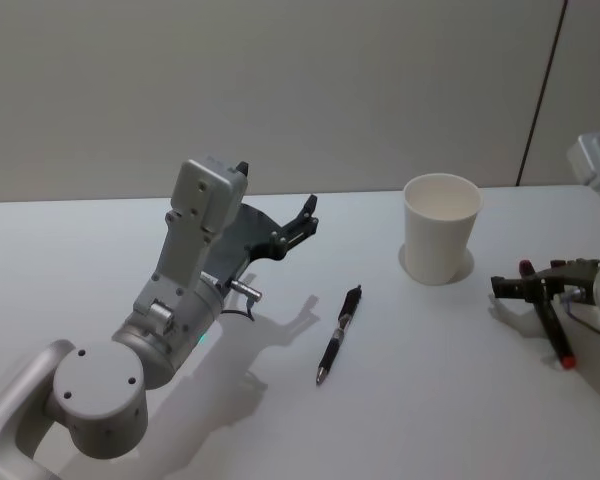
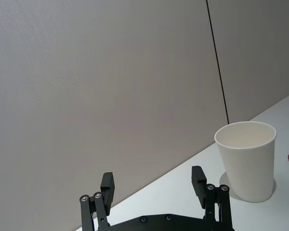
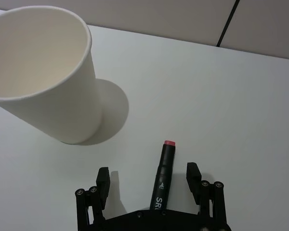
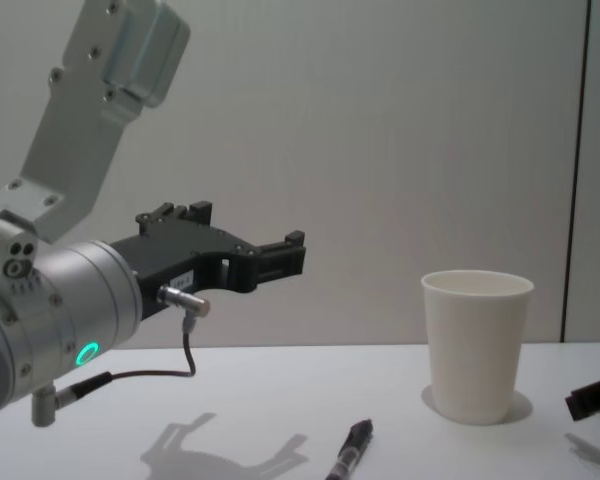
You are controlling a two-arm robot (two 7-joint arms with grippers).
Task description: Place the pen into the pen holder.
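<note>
L jaws aloft, apart — pen (image 1: 339, 334) flat; marker (image 3: 164, 179) btw R jaws.

— What stands behind the work surface?

— A plain matte grey wall panel (image 1: 280, 90). It runs the whole length of the far edge of the smooth white desk (image 1: 80, 250) and meets it in a straight line.

— Is the wall one piece?

— Two. A thin dark vertical seam (image 1: 543, 90) comes down toward the desk's far right corner, and a second grey panel (image 1: 592, 60) of the same tone lies beyond it.

— And the light?

— Even and soft. Shadows on the desk are pale with blurred edges, and the wall is evenly lit.
</note>
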